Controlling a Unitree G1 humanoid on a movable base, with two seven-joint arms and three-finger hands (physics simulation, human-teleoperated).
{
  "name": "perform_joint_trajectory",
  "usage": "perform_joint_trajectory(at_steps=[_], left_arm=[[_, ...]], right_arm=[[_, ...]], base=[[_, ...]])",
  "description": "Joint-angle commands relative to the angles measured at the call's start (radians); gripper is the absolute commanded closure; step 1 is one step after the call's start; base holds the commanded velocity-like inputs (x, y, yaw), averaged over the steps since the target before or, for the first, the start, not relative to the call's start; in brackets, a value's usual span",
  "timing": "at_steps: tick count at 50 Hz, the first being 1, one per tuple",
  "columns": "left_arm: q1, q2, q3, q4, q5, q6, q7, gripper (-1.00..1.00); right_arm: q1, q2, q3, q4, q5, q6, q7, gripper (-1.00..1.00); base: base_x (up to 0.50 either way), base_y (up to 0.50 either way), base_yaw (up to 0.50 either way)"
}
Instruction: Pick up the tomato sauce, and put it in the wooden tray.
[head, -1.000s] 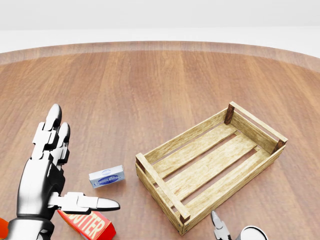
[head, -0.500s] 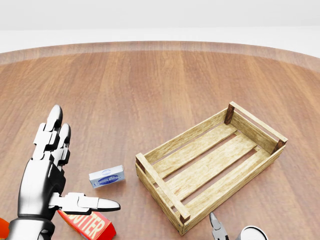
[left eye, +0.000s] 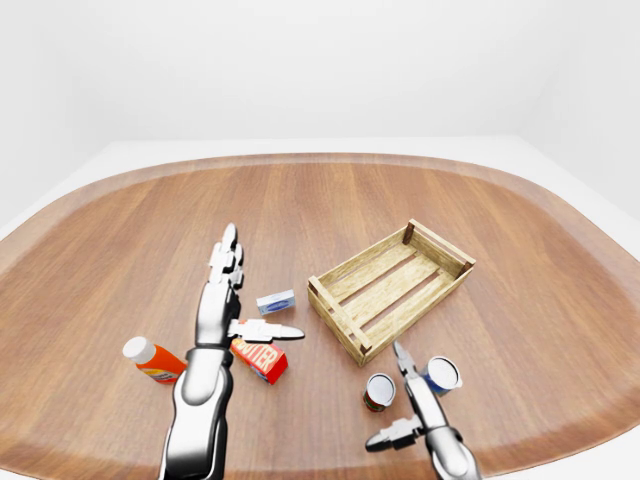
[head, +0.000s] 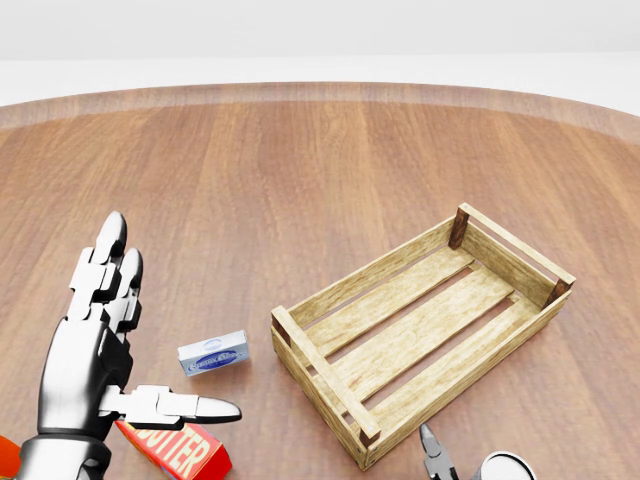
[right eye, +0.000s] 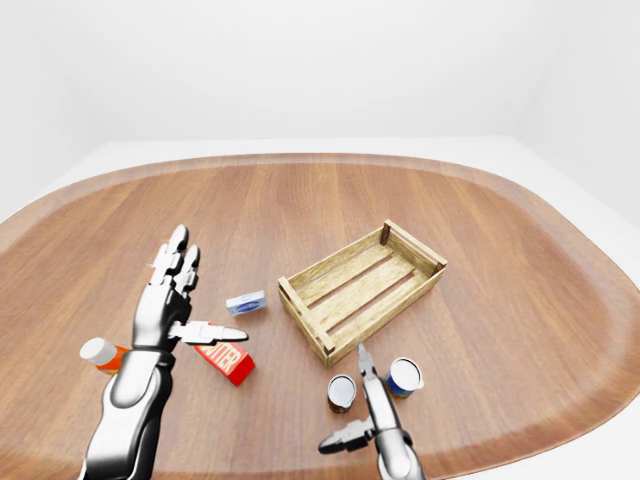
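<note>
**Both hands spread above the bench, tray empty**

The left robot hand (head: 95, 340) is raised over the wooden bench (left eye: 330, 200) with its two long fingers (head: 105, 260) straight and pointing toward the top of the head view, and its thumb stuck out sideways to the right; it is wide open and grips nothing. The right robot hand (right eye: 368, 405) comes in at the bottom edge of the eye views, one finger pointing up between two cans, the thumb out to the left, also spread and holding nothing.

Below the left thumb lies a red box (head: 180, 452) with white capitals, of which "UTTER" can be read. Just above it sits a small white and blue packet (head: 213, 354); its print is too small to read.

The tomato sauce (right eye: 342, 392) appears to be the can with the reddish label, standing upright just left of the right finger; a blue-labelled can (right eye: 404, 376) stands just right of it. Both are near the lower corner of the wooden tray (left eye: 345, 320), outside it. An orange bottle (left eye: 152, 361) with a white cap lies left of the left arm.
</note>
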Motion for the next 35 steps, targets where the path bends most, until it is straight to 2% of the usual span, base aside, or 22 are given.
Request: perform_joint_trajectory(at_steps=[1,35], left_arm=[[0.002,0.0,-0.001,0.003,0.0,0.0,0.0,-1.0],[0.001,0.001,0.001,0.008,-0.002,0.0,-0.002,-1.0]], right_arm=[[0.004,0.002,0.004,-0.003,-0.011,0.0,-0.003,-1.0],[-0.039,0.006,0.013,0.06,-0.026,0.0,-0.024,-1.0]], base=[[0.0,0.0,0.0],[0.0,0.0,0.0]])
